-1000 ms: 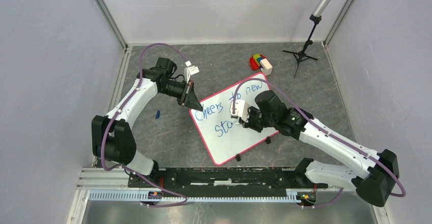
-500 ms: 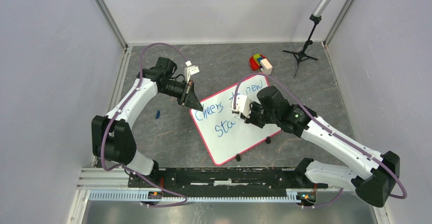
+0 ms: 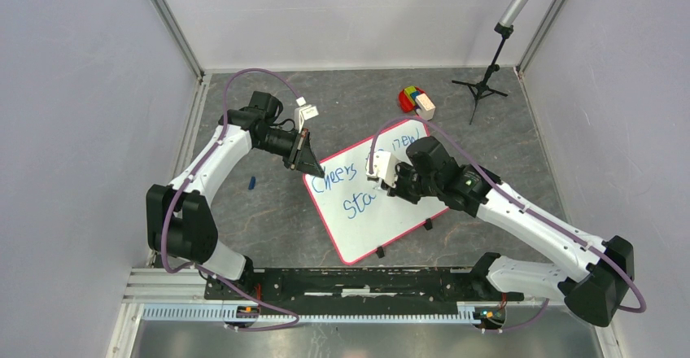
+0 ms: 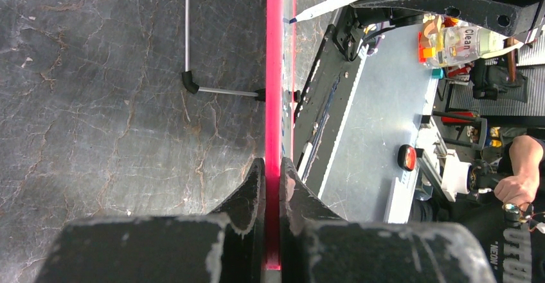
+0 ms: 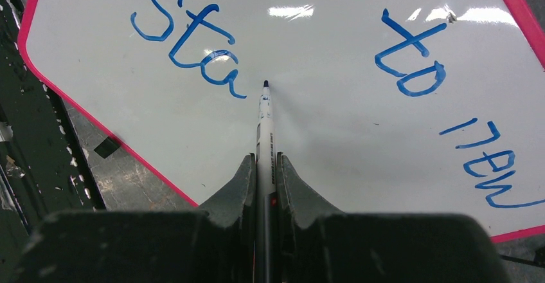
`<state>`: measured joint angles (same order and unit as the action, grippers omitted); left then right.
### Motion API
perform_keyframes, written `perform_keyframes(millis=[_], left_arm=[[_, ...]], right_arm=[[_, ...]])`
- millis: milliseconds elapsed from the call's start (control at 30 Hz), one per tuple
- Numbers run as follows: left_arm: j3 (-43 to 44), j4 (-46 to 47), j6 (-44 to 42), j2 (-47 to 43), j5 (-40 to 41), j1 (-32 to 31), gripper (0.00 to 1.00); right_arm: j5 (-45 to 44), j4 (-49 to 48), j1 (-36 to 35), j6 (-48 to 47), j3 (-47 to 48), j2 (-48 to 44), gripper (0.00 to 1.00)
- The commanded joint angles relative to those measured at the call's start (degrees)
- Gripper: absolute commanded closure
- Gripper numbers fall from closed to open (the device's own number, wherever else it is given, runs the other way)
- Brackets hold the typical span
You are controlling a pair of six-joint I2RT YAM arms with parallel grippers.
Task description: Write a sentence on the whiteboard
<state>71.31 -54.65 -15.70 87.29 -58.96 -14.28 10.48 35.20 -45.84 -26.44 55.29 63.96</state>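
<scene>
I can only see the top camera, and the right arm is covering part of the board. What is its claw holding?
Observer: The right claw is shut on a marker with a white barrel and a dark tip.
Kid: Where is the tip?
Observer: Just past the "a" of "Sta" in the sentence. I cannot tell whether it touches the whiteboard.
Kid: Is the left claw really grabbing the board?
Observer: Yes. The left claw is shut on the pink rim, which runs edge-on between its two fingers.
</scene>
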Motion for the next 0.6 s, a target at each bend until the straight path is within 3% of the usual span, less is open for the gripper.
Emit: perform_keyframes(millis=[0,567], left_arm=[[1.6,1.1,-2.0,0.2,2.8,-0.4,0.98],[1.8,1.1,-2.1,0.7,2.5,-0.4,0.98]], right_arm=[[-0.8,-2.4,0.2,-0.7,-0.2,0.2,1.0],[-0.9,0.5,0.9,-1.2,-5.4,-3.1,1.0]])
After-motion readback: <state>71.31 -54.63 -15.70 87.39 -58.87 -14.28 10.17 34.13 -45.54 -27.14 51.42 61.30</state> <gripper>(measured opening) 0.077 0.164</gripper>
